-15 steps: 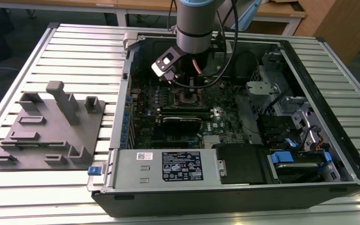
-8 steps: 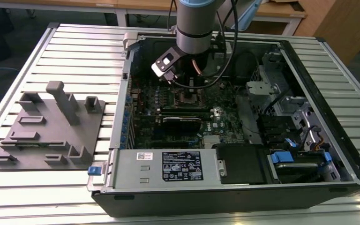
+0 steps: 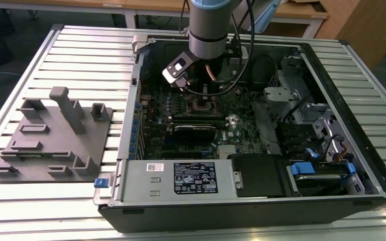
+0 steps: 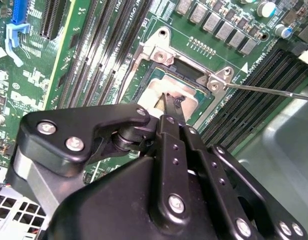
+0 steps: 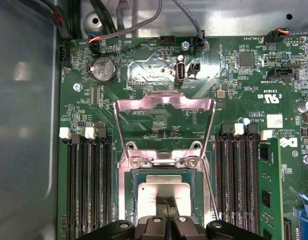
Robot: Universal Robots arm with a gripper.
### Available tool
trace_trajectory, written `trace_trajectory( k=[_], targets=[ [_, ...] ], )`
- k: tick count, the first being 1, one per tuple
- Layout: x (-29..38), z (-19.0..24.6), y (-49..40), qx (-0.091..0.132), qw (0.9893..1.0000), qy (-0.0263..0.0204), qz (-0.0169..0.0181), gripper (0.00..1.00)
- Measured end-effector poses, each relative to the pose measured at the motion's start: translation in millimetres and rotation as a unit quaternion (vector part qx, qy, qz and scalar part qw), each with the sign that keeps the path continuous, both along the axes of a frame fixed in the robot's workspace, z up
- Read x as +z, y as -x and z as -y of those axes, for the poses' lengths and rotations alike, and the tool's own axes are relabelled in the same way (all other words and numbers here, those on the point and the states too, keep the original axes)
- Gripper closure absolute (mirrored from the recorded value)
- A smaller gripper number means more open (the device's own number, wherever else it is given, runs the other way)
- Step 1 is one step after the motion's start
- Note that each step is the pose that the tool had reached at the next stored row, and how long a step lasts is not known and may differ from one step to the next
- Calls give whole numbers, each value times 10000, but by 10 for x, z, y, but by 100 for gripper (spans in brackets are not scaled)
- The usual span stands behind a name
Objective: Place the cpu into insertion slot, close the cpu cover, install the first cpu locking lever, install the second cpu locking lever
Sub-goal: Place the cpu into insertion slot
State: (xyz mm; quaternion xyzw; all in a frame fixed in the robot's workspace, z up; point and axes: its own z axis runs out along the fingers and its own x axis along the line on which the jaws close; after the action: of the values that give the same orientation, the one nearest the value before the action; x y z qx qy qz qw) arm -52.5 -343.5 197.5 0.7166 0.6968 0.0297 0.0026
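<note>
In the first wrist view the cpu [image 5: 164,190], a dull silver square, lies flat in the insertion slot [image 5: 127,186] of the green motherboard. The cpu cover [image 5: 164,100], a silver frame with a square window, stands swung open behind its hinge. My gripper [image 5: 166,204] is shut, its two black fingertips pressed together on or just above the middle of the chip. The second wrist view shows the same: the gripper [image 4: 173,104] over the cpu [image 4: 186,102]. A thin wire locking lever [image 4: 266,90] sticks out sideways from the socket, unlatched. In the exterior view the gripper [image 3: 200,93] hangs over the insertion slot [image 3: 203,106].
Long black memory slots [image 5: 89,185] flank the socket on both sides. The open computer case [image 3: 354,75] surrounds the board, with a white-labelled power supply [image 3: 179,178] along its near side. On the exterior view's left, a grey fixture block [image 3: 52,140] sits on the slatted table.
</note>
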Motion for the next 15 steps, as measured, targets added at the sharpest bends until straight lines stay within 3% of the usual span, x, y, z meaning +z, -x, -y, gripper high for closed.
trace_trajectory(
  k=[15],
  targets=[
    [-2, -2, -1, 0, 10000, -8, 5, 90]
  ],
)
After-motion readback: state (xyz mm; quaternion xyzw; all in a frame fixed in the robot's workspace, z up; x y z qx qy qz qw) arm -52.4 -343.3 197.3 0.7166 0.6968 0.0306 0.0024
